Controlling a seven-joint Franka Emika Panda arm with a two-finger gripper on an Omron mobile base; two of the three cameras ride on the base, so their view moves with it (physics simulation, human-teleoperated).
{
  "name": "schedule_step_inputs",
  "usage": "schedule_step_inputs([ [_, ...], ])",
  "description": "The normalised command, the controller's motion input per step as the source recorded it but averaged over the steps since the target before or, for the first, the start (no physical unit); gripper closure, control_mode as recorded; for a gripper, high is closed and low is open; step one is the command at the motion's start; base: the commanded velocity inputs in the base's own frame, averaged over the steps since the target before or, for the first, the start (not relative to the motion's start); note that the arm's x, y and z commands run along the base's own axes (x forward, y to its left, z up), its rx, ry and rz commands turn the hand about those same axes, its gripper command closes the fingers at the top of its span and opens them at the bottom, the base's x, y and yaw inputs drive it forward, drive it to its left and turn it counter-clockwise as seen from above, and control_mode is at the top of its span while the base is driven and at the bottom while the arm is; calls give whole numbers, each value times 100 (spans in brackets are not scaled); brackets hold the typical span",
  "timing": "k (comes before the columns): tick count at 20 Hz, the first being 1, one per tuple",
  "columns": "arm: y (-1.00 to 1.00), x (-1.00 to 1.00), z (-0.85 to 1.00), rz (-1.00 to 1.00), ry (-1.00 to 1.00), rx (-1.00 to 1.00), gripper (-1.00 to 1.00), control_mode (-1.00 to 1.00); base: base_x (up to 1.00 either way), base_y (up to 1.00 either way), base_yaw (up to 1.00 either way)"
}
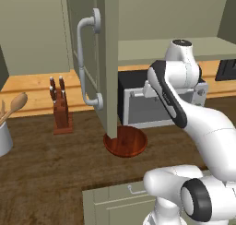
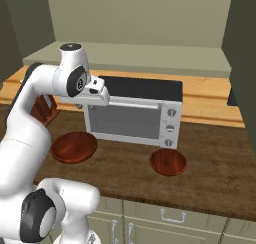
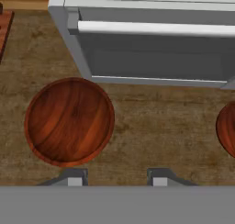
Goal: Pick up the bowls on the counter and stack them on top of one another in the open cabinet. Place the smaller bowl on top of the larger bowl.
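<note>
Bowls of glossy reddish-brown wood sit on the dark wood-grain counter (image 2: 210, 183), both in front of the silver toaster oven (image 2: 132, 113), which serves as the landmark. The larger bowl (image 2: 73, 147) lies just off the oven's front left corner, flat and upright on the counter, apart from the oven. The smaller bowl (image 2: 168, 161) lies near the oven's front right corner, below its knobs, well apart from the larger one. Neither bowl touches anything but the counter.

In the hand view the larger bowl (image 3: 69, 121) sits to the left below the oven door (image 3: 151, 48) with its long pale handle, and the edge of the smaller bowl (image 3: 227, 129) shows at the right border. The pincer (image 3: 114, 178) hangs above the counter in front of the oven, its two fingertips (image 3: 73, 177) parted with bare counter showing between them; it holds nothing and touches neither bowl.

In the left base view the open cabinet door (image 1: 94, 58), with its long curved grey handle, hangs to the left of the oven and hides part of the larger bowl (image 1: 126, 142). A knife block (image 1: 61, 109) stands further left of the oven, toward the back of the counter.
</note>
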Motion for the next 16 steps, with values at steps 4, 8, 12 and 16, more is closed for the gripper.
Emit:
schedule_step_inputs([
  [4,-49,-9,-18,-2,4,13,-100,-100,0,0,0],
  [8,-100,-21,-34,-40,19,35,-100,-100,0,0,0],
  [12,-100,-11,-46,-40,16,20,-100,-100,0,0,0],
  [16,-100,-19,-49,-39,11,13,-100,-100,0,0,0],
])
